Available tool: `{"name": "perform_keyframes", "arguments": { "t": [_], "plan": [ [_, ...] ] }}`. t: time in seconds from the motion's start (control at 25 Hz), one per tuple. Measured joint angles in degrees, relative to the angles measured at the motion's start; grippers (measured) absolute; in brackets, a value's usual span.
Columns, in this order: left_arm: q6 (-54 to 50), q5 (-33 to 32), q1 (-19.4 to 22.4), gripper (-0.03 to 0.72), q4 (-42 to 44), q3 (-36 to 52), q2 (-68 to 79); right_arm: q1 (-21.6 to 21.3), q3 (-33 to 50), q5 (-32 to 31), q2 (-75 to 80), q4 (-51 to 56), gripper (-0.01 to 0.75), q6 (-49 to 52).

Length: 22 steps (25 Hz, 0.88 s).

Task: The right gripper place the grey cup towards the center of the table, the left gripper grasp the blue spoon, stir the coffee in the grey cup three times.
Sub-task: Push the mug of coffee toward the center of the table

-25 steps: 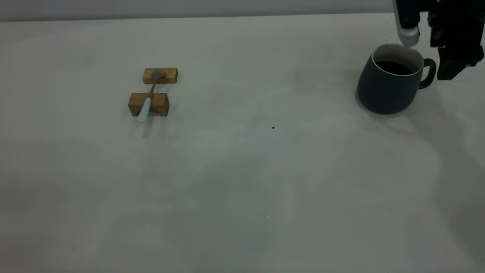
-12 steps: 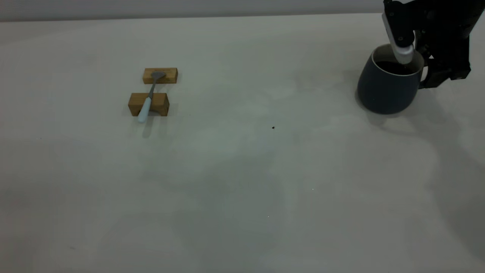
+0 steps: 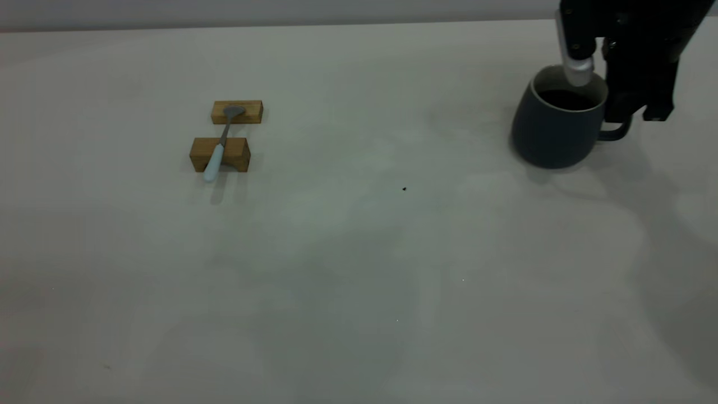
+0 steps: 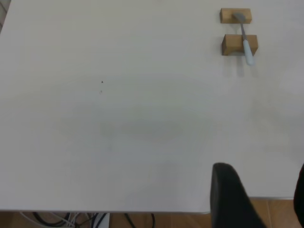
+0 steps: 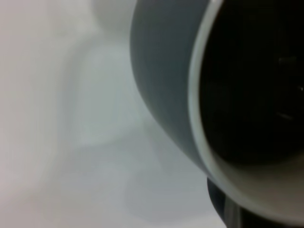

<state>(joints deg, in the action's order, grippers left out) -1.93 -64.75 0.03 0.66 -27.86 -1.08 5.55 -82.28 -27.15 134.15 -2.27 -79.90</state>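
My right gripper [image 3: 594, 84] clamps the cup [image 3: 555, 132] by its handle; I slide slow & level twd table [image 3: 359, 252] centre, no coffee [image 3: 566, 100] spilt.

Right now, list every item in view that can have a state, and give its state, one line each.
grey cup: upright, holds coffee, handle pinched by the right gripper.
coffee: dark, inside the cup, none spilled on the table.
right gripper: shut on the cup's handle.
blue spoon: lying across two wooden blocks, untouched.
left gripper: away from the spoon, holding nothing.
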Motion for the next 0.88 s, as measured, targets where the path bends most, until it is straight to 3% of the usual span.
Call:
{"name": "perform_keyframes", "arguments": {
  "t": [0.6,0.88],
  "plan": [
    [0.00,0.00,0.00,0.405,0.00,0.00,0.00,18.68,0.00,-1.11,0.00,0.56,0.172,16.81],
    [0.00,0.00,0.00,0.405,0.00,0.00,0.00,22.73,0.00,-0.82,0.00,0.56,0.172,24.24]
  ]
}}
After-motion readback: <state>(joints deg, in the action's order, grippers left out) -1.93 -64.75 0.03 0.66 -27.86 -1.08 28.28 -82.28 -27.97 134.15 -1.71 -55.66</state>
